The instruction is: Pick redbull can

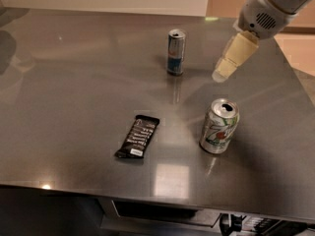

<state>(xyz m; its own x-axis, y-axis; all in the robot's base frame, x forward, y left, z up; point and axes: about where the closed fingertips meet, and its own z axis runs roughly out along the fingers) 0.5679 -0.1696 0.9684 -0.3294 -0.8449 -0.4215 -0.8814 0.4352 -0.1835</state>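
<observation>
- One metal table carries three things: two cans and one black snack bar.
- The black snack bar lies flat nearest the front edge, a little left of the middle, with its long side running front to back and leaning slightly to the right.
- The wide can, silver with green and red print, stands upright to the right of the snack bar, well apart from it, and its opened top faces up.
- The slim can, blue and silver, stands farther back, near the middle of the table's far half and well apart from both other things.
- Its long axis is vertical and its silver top points straight up.
- One gripper hangs over the table to the right of the slim can, near it but not touching it, farther back than the wide can.
- The cream gripper slants down and to the left from the white arm at the upper right corner.
- Whether the gripper is released or clenched cannot be told; nothing is seen in it.
</observation>
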